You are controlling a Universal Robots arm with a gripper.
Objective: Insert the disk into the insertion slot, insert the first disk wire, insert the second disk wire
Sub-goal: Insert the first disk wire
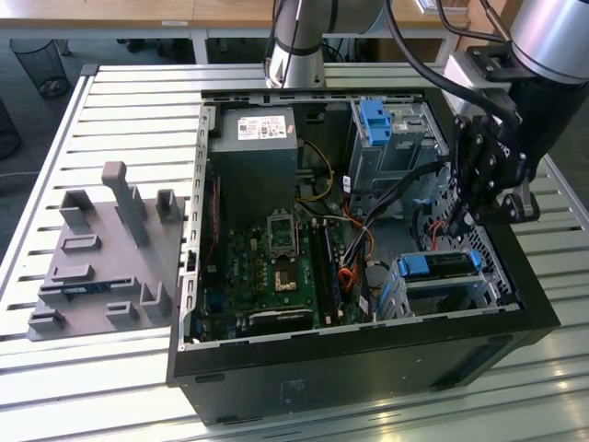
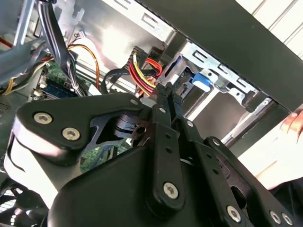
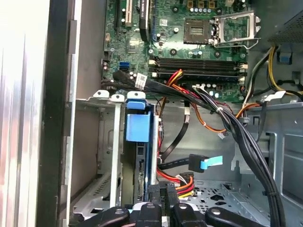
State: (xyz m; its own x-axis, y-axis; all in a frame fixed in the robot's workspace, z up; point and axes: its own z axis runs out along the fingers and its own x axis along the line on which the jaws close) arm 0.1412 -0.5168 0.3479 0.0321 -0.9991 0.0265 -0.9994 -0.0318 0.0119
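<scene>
The disk (image 1: pixel 442 265), framed by its blue carrier, sits inside the insertion slot (image 1: pixel 402 296), a low silver cage at the case's front corner on the exterior view's right. In the first wrist view the disk (image 3: pixel 137 130) stands edge-on in the slot (image 3: pixel 111 156). My gripper (image 1: pixel 457 224) hangs just behind the disk. Its fingers are closed (image 2: pixel 165 90) on the black plug of a red-and-yellow disk wire (image 3: pixel 182 181), close to the disk's rear end. A second black wire with a blue tab (image 3: pixel 204 163) lies loose beside it.
A taller silver cage with a blue latch (image 1: pixel 377 120) stands at the back of the case. Black cable bundles (image 3: pixel 246 142) cross the bay beside the gripper. The motherboard (image 1: pixel 276 267) fills the case floor. A grey fixture plate (image 1: pixel 101 258) lies outside the case on the slatted table.
</scene>
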